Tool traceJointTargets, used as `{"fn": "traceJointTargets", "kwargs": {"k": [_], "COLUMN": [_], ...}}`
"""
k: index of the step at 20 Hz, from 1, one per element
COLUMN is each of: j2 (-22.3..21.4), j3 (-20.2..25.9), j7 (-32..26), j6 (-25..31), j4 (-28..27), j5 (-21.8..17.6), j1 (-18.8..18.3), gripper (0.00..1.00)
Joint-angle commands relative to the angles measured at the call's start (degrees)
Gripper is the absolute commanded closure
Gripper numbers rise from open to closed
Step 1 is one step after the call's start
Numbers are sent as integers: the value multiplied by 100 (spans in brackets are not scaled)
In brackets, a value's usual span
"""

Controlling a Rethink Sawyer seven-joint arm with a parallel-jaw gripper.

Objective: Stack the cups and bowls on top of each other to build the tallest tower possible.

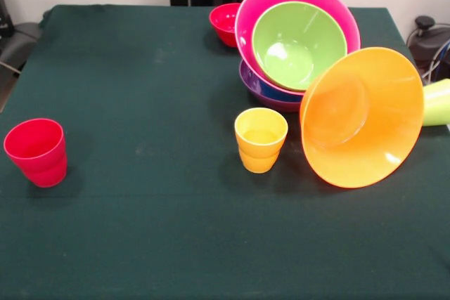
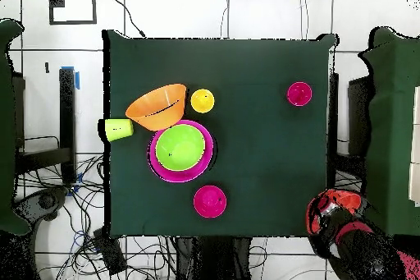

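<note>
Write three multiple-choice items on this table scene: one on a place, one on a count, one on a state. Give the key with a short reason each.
1. Where is the lime green bowl?
A. Inside the pink bowl
B. Alone on the cloth
C. Under the yellow cup

2. How many cups stand upright on the cloth?
A. None
B. Two
C. Four

3. How does the light orange bowl sit?
A. Flat, mouth up
B. Upside down
C. Tipped on its side

Key: 1 A, its green rim lies within the pink rim, atop the purple bowl. 2 B, the red cup and yellow cup stand; the lime green cup lies sideways. 3 C, its mouth faces the front camera, rim on the cloth.
</note>
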Motion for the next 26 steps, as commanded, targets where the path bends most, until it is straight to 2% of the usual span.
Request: {"fn": "traceJointTargets", "kwargs": {"k": [1,4,8,12,16,20,24,26], "j2": [-778,-777,-504,-119,120,697,1055,1101], "j3": [1437,1457,1263,957,779,446,279,258], "j7": [-1140,-1102,-930,-701,-636,-554,-551,-576], "j6": [954,1183,1310,1294,1337,1181,1209,1255], "j4": [589,413,29,-377,-708,-1207,-1611,-1712], "j5": [825,850,541,207,51,-340,-479,-499], "j1": [161,306,658,1091,1366,1778,2071,2126], "gripper": [100,100,100,100,100,100,100,100]}}
